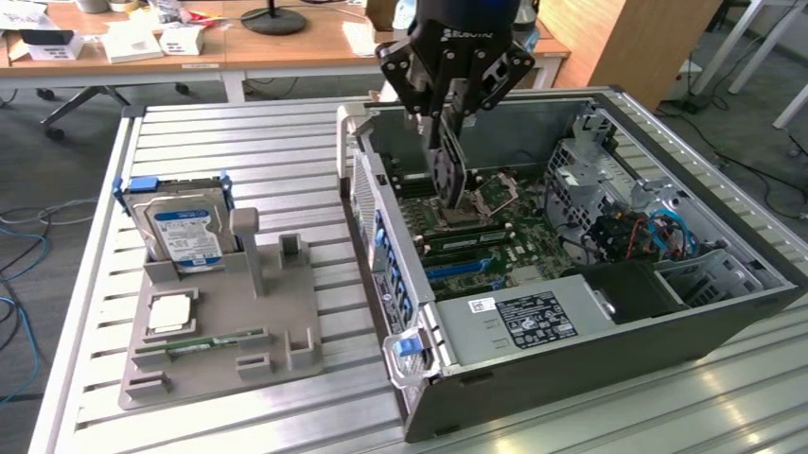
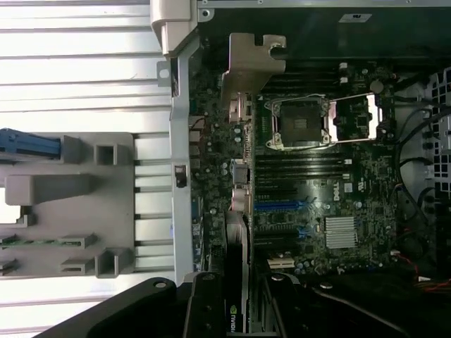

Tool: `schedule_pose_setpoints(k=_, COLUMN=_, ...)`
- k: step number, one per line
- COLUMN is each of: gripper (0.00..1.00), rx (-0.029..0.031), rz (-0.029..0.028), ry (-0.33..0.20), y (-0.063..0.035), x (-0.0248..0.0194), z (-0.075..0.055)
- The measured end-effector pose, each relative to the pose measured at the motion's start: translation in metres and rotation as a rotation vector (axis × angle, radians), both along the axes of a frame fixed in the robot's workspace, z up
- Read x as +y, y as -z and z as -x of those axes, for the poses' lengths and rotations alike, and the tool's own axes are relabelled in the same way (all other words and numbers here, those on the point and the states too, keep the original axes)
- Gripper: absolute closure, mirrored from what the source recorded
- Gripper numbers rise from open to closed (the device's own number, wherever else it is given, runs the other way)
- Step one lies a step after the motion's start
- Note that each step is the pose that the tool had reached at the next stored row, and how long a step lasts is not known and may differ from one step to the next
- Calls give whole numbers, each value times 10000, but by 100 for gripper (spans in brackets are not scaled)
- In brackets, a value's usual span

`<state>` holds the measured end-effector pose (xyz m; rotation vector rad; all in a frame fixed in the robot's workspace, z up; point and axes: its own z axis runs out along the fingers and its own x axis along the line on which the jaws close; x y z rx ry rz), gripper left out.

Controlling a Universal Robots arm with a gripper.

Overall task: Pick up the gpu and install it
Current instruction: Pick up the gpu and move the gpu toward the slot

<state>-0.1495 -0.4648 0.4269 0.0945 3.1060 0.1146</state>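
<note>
Holds gpu [image 1: 447,180] clamped in gripper [image 1: 448,128], hanging just below it over motherboard [image 1: 505,236] inside case [image 1: 606,378]; pick-up done, seating seemingly pending.

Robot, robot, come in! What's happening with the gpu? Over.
Tool shut on gpu. Hanging upright inside open case, above motherboard. Nothing seen in the way.

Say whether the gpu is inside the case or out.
Inside: the gpu hangs edge-down in the gripper over the motherboard.
</note>
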Motion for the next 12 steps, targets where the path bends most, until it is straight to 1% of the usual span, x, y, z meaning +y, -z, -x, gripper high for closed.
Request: schedule_pose_setpoints(k=12, gripper=74, rx=1, rz=-73, ry=0, y=0, x=11, z=-480)
